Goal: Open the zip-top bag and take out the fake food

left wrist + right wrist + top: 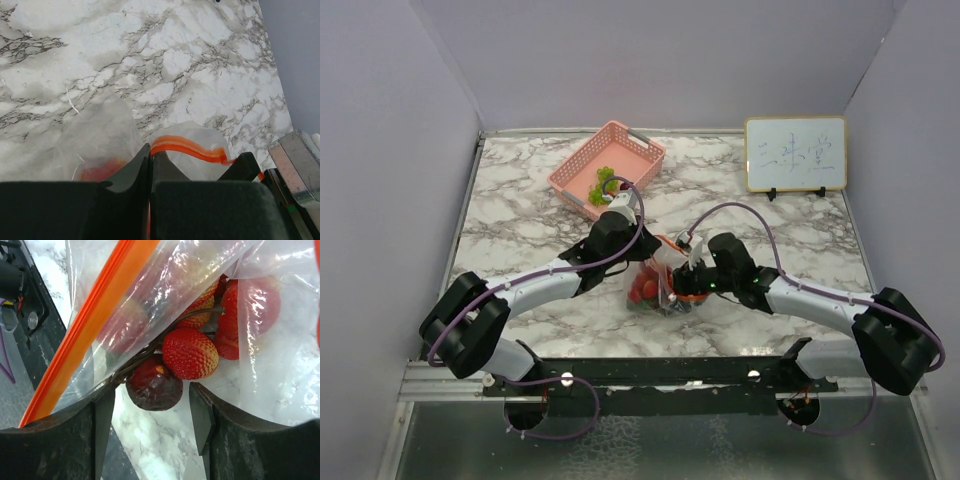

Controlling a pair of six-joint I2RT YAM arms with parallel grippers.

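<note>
**A:** What are the left jaws doing?

**B:** The left gripper has them pressed together on the rim of the small, crinkly, see-through zip-top bag. They pinch right at its thin red-orange zip strip. I judge it is pinning one lip so that the mouth stands lifted and open.

**A:** And the right?

**B:** The right gripper has its jaws spread, one on each side of a glossy dark red plastic piece. Neither visibly touches it. Past that piece lies more of the fake food, red dimpled plastic strawberries bunched under the clear film.

**A:** Where does the bag sit?

**B:** It sits on the marble table, on the arms' side of the pink plastic mesh basket and apart from it. A few green plastic pieces lie inside that basket.

**A:** Why spread jaws?

**B:** Probably to close on the dark piece. The risk is that they catch film along with it.
</note>
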